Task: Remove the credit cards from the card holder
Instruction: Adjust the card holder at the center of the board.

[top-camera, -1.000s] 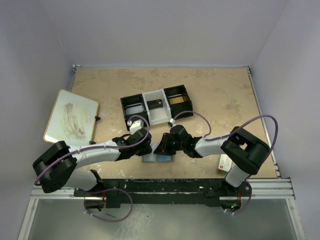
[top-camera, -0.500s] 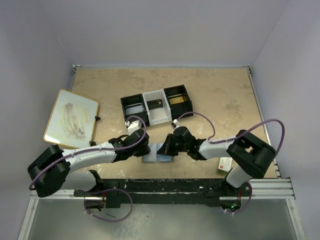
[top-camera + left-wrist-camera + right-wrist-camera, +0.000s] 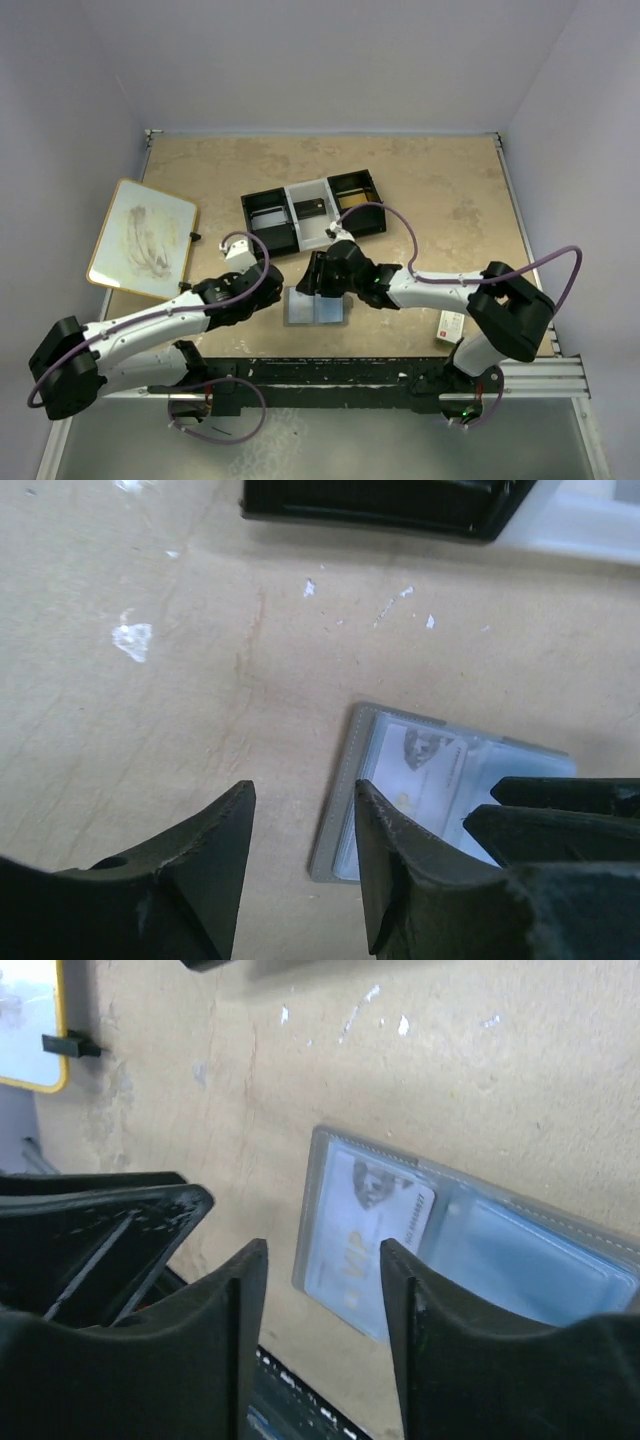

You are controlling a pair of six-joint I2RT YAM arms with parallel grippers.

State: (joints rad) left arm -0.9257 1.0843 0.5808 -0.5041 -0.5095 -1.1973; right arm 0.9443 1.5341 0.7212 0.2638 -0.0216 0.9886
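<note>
Beige counter [image 3: 440, 190]: tray [image 3: 312, 213] mid-back; card holder [image 3: 316, 308] open flat in front of tray; whiteboard [image 3: 142, 238] left of tray; small box [image 3: 450, 324] front-right of tray.

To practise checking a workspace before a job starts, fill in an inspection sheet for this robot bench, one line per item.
Surface: tan table, white scuffs.
Job's things: card holder lies open and flat; a card sits in one pocket.
Clutter: three-compartment tray, smudged whiteboard, small white-and-red box.
Grippers: left gripper and right gripper open, holding nothing.
Cables: purple cables loop off both arms.
Surroundings: plain pale walls.
</note>
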